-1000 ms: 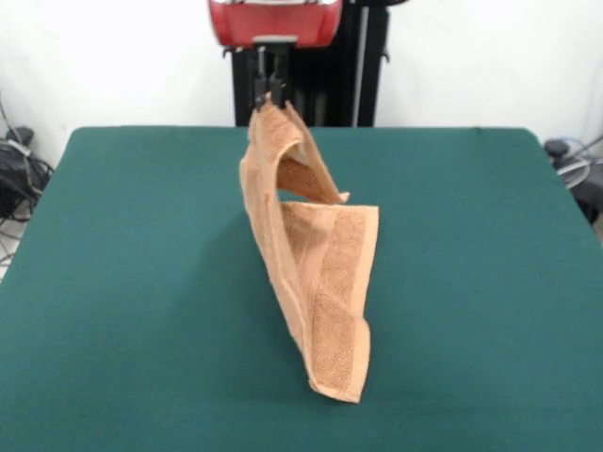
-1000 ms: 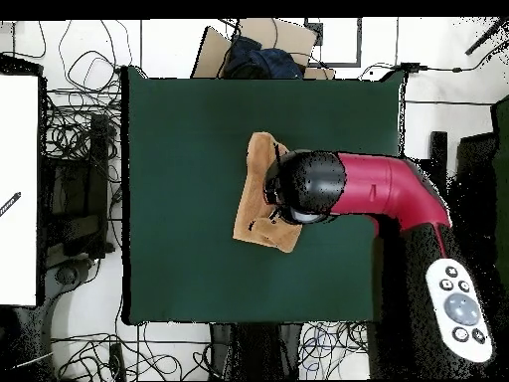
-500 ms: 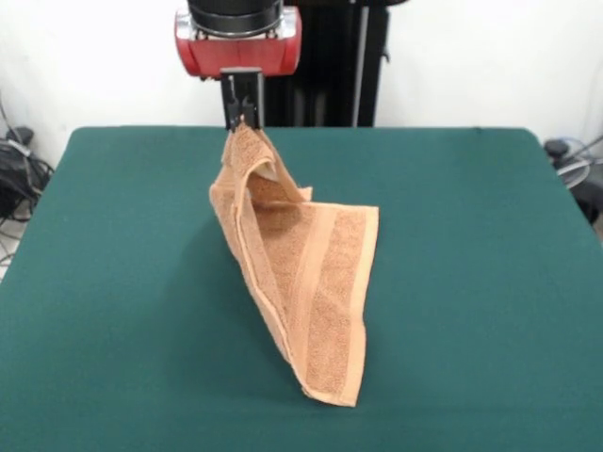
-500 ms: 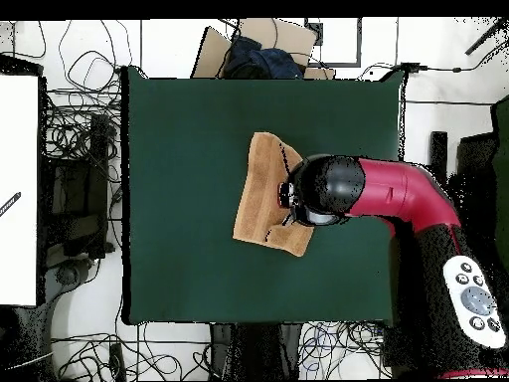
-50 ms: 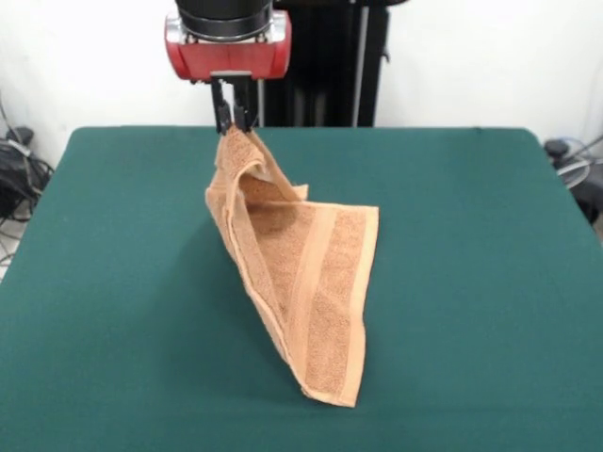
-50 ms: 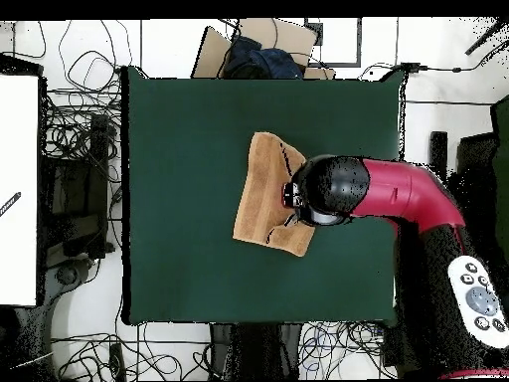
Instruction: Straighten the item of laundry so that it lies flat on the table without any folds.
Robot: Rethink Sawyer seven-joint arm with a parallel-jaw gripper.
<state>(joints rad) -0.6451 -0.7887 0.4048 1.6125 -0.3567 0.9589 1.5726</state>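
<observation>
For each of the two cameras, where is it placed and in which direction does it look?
Front view: sits across the table, facing the robot; shows the gripper shut on a raised corner of the towel.
Overhead view: sits above, looking straight down; shows the red arm over the towel and table.
Shared: towel, table, arm.

Tangled black cables (image 6: 75,109) lie on the pale floor (image 6: 437,70) along one side of the desk in the overhead view, and more cables (image 6: 318,353) run along the bottom side. A white panel (image 6: 18,189) with a small dark mark sits at the left edge of that view, and a brown cardboard piece (image 6: 266,35) with a dark blue bundle (image 6: 260,58) on it lies just beyond the top side. In the front view a white wall (image 5: 471,56) fills the background, with dark cables (image 5: 17,174) at the left edge and more (image 5: 577,160) at the right.
</observation>
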